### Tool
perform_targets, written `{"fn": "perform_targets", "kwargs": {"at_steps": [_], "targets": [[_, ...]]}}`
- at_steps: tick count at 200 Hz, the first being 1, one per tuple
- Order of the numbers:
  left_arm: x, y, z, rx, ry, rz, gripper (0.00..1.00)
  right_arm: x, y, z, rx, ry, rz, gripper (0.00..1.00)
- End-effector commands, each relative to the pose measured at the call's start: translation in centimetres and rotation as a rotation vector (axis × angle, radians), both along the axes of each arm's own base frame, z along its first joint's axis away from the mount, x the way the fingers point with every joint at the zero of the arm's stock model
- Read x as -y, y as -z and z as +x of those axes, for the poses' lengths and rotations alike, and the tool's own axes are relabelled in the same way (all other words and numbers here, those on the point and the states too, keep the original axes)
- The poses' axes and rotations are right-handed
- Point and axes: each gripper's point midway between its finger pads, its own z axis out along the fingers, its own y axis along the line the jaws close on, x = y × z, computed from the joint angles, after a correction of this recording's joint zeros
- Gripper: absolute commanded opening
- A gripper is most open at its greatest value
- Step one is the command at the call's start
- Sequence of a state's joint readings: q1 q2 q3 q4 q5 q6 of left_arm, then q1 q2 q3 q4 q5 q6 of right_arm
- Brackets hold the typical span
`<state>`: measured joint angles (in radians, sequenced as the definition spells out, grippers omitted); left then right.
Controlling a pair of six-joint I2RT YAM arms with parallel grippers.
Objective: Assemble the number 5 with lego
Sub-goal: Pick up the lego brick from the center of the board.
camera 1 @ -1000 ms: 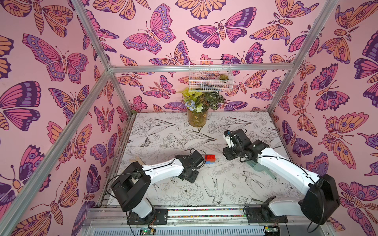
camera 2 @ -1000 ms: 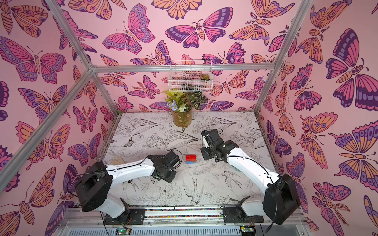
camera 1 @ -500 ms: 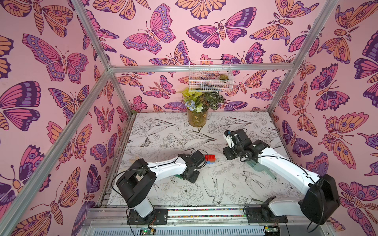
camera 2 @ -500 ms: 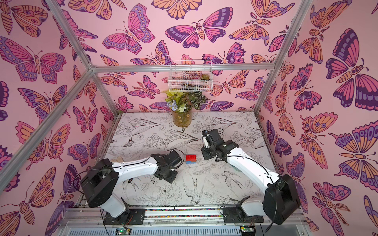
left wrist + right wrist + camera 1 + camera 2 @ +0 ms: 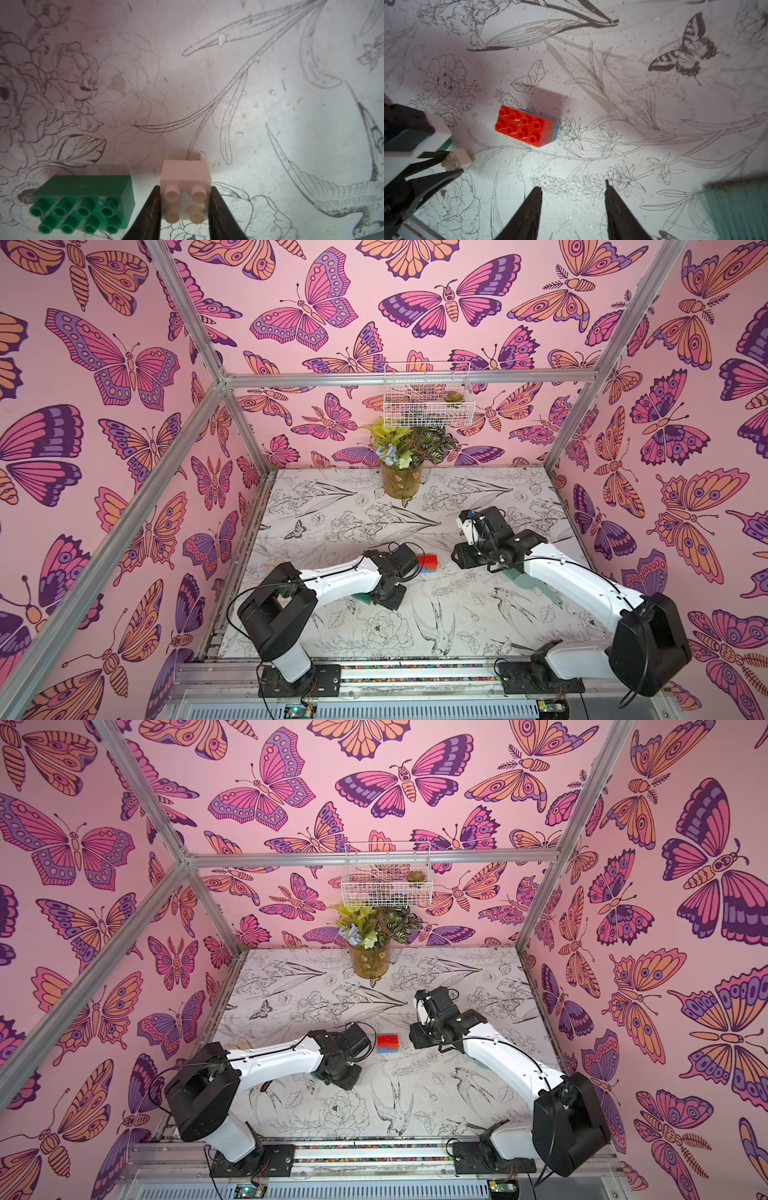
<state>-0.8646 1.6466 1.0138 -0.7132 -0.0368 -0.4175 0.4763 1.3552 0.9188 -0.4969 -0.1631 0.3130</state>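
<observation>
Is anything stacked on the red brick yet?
No, the red brick shows all its studs bare, and the white brick is between the left gripper's fingers.

Left arm (image 5: pixel 340 578) and right arm (image 5: pixel 573 585) look identical: white shells on the long links, chunky black joint housings, thin black cables (image 5: pixel 228 612) looping outside. The fingers (image 5: pixel 529 214) are plain black wedges tapering to points.

Flower-print table (image 5: pixel 332 510) with green brick (image 5: pixel 83 199), red-topped brick stack (image 5: pixel 525 126), vase (image 5: pixel 401 483).
</observation>
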Motion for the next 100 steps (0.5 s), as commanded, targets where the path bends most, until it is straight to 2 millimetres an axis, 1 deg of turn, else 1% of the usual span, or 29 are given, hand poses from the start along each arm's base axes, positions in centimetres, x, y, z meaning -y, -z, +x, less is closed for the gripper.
{"fn": "perform_targets", "kwargs": {"at_steps": [1,17,36,73,100], "targets": [[-0.1,-1.4,0.4,-0.002,-0.071,0.025,0.30,-1.4,-0.3,-0.2,-0.084,0.072,0.252,0.51],[0.6,-2.9,1.1,0.013,-0.104,0.005,0.30,-1.6,-0.4,-0.2,-0.108,0.101,0.361,0.51],[1.4,-4.3,2.0,0.023,-0.138,-0.018,0.30,-2.5,-0.4,-0.6,-0.134,0.078,0.453,0.51],[3.2,-6.4,3.6,0.034,-0.167,-0.079,0.29,-2.5,0.9,-0.4,-0.209,0.115,0.491,0.49],[4.2,-7.7,4.6,0.054,-0.167,-0.110,0.31,-2.4,1.1,0.3,-0.204,0.146,0.557,0.48]]}}
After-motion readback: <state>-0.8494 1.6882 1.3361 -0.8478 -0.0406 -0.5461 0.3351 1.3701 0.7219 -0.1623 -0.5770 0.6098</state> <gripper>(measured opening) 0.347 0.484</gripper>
